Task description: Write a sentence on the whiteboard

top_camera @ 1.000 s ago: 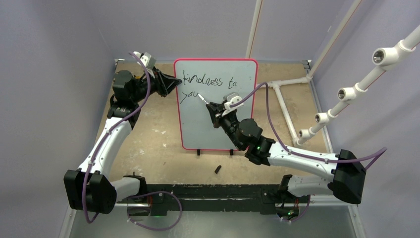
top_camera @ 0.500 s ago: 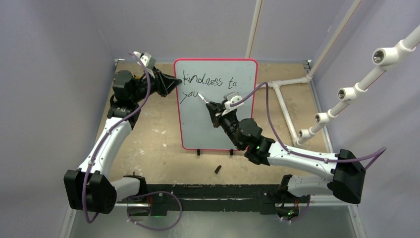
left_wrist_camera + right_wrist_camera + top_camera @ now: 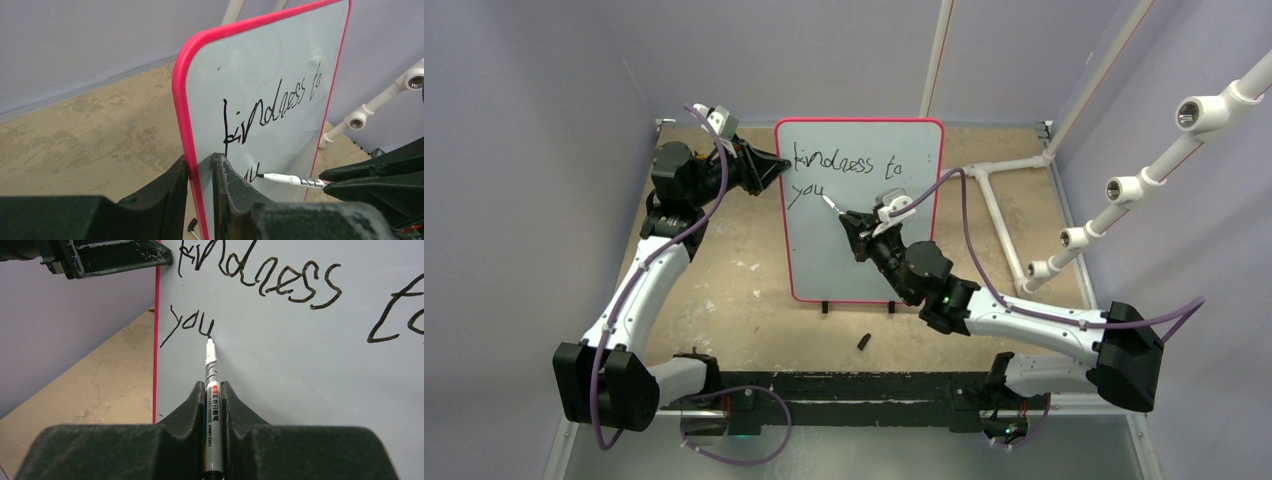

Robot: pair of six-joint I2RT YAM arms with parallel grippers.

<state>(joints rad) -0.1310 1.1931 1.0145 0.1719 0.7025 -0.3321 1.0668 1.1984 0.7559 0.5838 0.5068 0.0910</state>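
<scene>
The whiteboard stands upright on the table, pale grey with a pink-red rim. Its sentence reads "kindness to" with "you" under it. My left gripper is shut on the board's left rim, one finger on each face. My right gripper is shut on a white marker. The marker sticks straight out from the jaws, and its tip touches the board just past the "u" of "you". In the left wrist view the marker comes in from the right.
A small black marker cap lies on the table in front of the board's black feet. A white pipe frame rises at the right, with one pipe lying on the table. Purple walls close in left and back.
My right gripper and the marker have shifted very slightly down at the end of "you". The left gripper has kept its hold on the rim.
</scene>
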